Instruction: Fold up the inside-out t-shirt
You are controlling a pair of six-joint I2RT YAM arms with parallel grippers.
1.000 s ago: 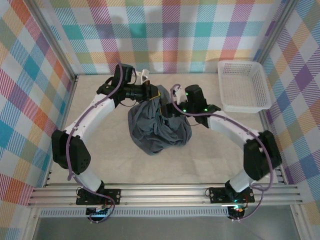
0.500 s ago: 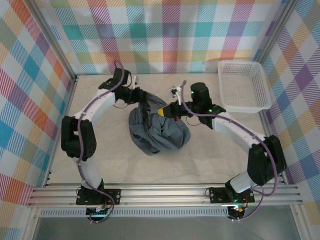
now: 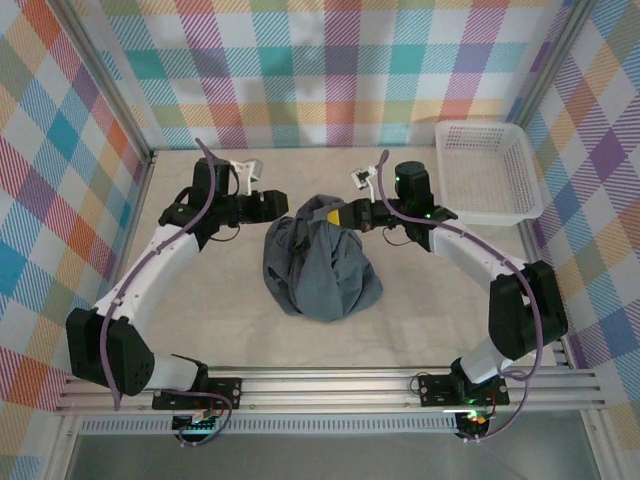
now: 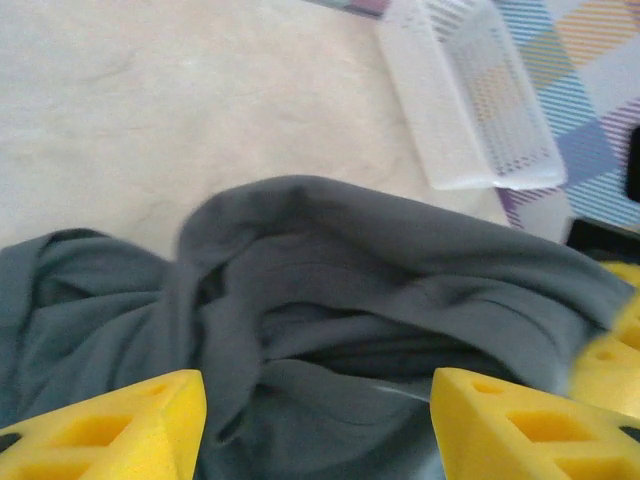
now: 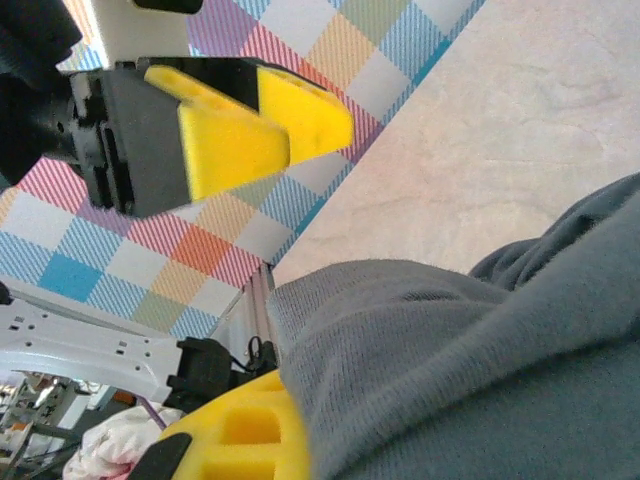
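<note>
Our left gripper (image 3: 277, 203) has just let go and drawn back, jaws spread beside the cloth, while our right gripper (image 3: 336, 215) has clamped onto the top edge of the inside-out t-shirt (image 3: 322, 268) (a handover, we judge). The shirt lies bunched mid table (image 3: 200, 300), no fold begun

Left end effector (image 3: 278, 205) parted, right end effector (image 3: 325, 215) clamped on t-shirt (image 3: 320, 268)

One t-shirt (image 3: 322, 268) — one basket (image 3: 487, 172)
</note>
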